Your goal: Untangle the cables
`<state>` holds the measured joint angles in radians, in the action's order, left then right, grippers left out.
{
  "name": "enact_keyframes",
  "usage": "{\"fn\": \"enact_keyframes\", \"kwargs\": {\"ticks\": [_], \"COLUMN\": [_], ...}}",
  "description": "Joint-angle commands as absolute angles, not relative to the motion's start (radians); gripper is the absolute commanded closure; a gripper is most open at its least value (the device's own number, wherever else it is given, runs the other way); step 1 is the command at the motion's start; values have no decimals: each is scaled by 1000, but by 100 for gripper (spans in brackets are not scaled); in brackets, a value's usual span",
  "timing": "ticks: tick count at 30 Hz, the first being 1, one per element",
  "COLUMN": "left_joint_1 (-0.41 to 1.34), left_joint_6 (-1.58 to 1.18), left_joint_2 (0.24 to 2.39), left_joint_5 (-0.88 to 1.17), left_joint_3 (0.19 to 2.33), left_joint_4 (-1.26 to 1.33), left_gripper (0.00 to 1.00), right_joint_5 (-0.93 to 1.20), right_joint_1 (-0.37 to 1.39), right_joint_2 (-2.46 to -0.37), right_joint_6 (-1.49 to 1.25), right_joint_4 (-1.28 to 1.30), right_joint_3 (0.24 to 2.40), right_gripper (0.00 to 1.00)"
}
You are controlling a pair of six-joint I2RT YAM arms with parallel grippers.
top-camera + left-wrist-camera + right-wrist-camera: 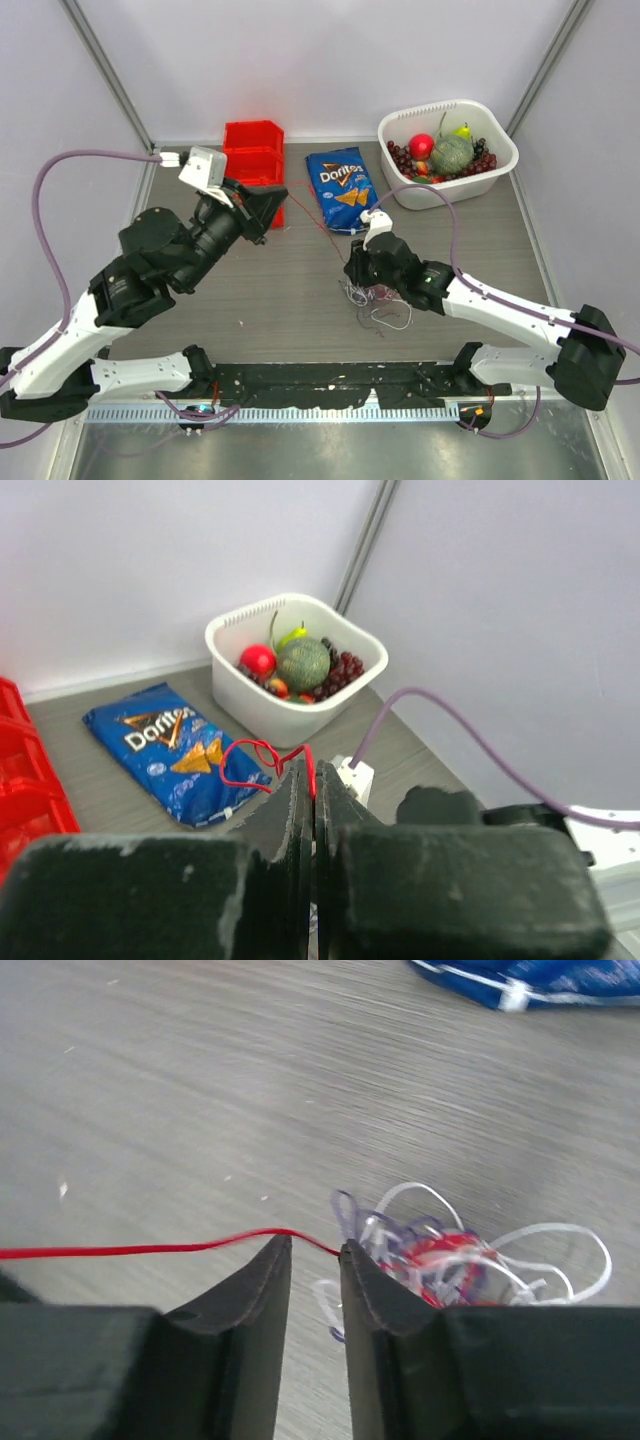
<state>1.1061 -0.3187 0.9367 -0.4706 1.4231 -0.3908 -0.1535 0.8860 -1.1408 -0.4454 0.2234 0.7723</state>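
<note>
Red cable [150, 1250] across bare tabletop [270, 290]

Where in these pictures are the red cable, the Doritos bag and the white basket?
red cable [130, 1250]: right wrist view, its taut straight stretch.
Doritos bag [343, 187]: top external view, middle of its front.
white basket [470, 187]: top external view, its near outer wall.
</note>
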Motion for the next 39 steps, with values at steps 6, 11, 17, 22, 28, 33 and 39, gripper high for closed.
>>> {"fn": "enact_keyframes", "kwargs": {"ticks": [6, 11, 17, 22, 28, 33, 39], "left_joint_1": [1111, 1109, 1111, 1109, 1111, 1109, 1108], "left_joint_6": [-140, -80, -87, -94, -98, -91, -129], "left_joint_2": [910, 908, 945, 974, 963, 951, 957], "left_joint_5": [-549, -603, -565, -563, -616, -780, -902], "left_joint_3": [1635, 1686, 1738, 1769, 1715, 1577, 1415], "left_joint_4": [-350, -322, -336, -354, -367, -385, -431], "left_gripper": [100, 100, 100, 100, 100, 100, 100], "right_joint_5": [-373, -393, -157, 110, 83, 153, 16], "right_joint_1": [833, 741, 739, 768, 785, 785, 769], "right_joint_2": [-1106, -1036, -942, -985, -1057, -1199, -1263], "right_joint_6": [-708, -779, -519, -377, -481, -629, -745], "right_joint_4": [129, 196, 127, 68, 18, -102, -78], "right_joint_3": [523, 453, 540, 656, 719, 643, 542], "right_gripper": [73, 73, 47, 32, 31, 45, 67]}}
